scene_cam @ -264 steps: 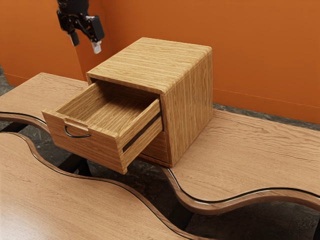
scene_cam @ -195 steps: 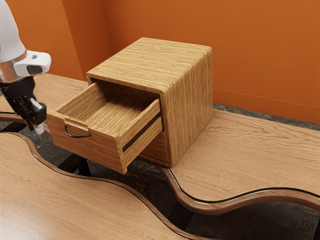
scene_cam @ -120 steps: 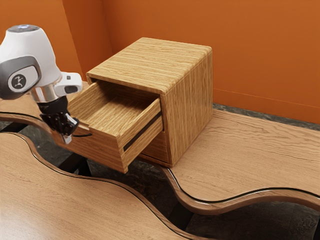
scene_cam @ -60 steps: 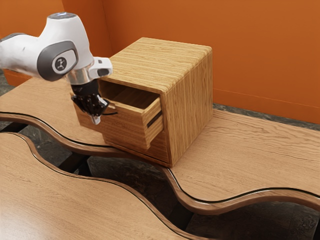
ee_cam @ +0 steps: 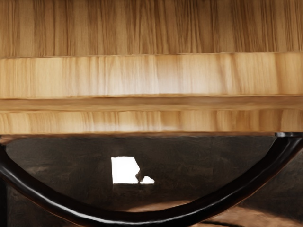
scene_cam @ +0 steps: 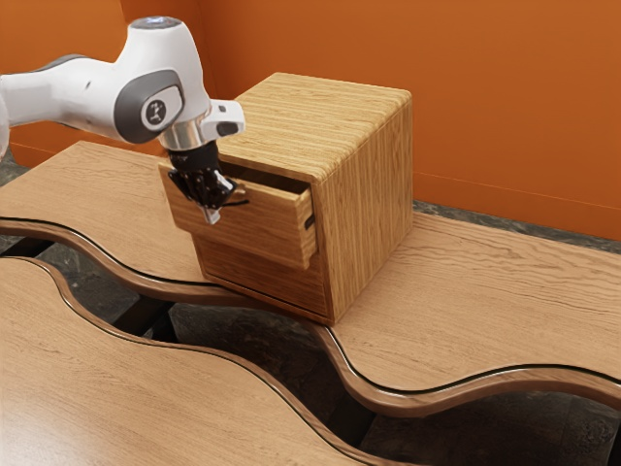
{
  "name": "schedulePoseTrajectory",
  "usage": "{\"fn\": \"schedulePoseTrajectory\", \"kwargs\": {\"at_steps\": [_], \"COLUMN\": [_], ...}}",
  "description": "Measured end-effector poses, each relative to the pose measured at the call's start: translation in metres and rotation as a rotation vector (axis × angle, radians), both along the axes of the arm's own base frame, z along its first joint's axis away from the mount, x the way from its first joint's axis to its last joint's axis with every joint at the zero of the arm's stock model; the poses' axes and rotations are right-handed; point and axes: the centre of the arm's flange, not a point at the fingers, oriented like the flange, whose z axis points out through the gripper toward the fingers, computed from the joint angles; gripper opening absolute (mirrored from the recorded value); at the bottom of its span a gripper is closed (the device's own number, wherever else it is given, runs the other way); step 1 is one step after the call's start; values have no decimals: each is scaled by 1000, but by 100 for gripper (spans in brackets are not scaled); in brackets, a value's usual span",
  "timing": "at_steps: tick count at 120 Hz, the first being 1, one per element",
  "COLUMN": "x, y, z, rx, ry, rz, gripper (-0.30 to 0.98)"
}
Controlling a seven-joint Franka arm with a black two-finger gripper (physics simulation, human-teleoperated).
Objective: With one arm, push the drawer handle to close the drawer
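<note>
Flashing an unreadable emblem (scene_cam: pixel 155 112), our arm (scene_cam: pixel 73 95) has its gripper (scene_cam: pixel 212 215), how wide we can't tell, by the handle (ee_cam: pixel 142 218) of the cabinet's (scene_cam: pixel 369 184) near-side drawer (scene_cam: pixel 262 221), ajar, contents hidden.

Stretched across the exterior view as a brown wooden surface (scene_cam: pixel 485 291), wavy along its edge, with a dark line tracing the curves. Bore a wooden cabinet (scene_cam: pixel 369 194), upright, with its front just beside that edge. Curved likewise across a gap, as a second surface (scene_cam: pixel 116 379).

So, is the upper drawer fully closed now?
No, partly open: its front stands out from the cabinet, with a dark gap behind.
</note>
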Motion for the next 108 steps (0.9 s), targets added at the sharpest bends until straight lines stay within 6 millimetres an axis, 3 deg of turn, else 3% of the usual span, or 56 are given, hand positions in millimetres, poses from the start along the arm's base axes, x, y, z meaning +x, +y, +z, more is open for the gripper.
{"fn": "schedulePoseTrajectory", "kwargs": {"at_steps": [39,48,53,59,67,74,79,85,108], "x": [41,41,29,5,-31,-54,-68,-78,-97], "y": [-2,1,-2,-6,-14,-33,-50,-58,-54], "z": [1,1,5,32,102,168,199,210,219], "rx": [19,22,5,-18,-37,-35,-22,-13,-21], "ry": [-29,-28,-25,-51,-123,-177,-186,-158,-46], "rz": [-62,-68,-75,-85,-100,-131,-159,-165,-124], "gripper": [-10,-11,-10,-10,-10,-9,-4,8,43]}}
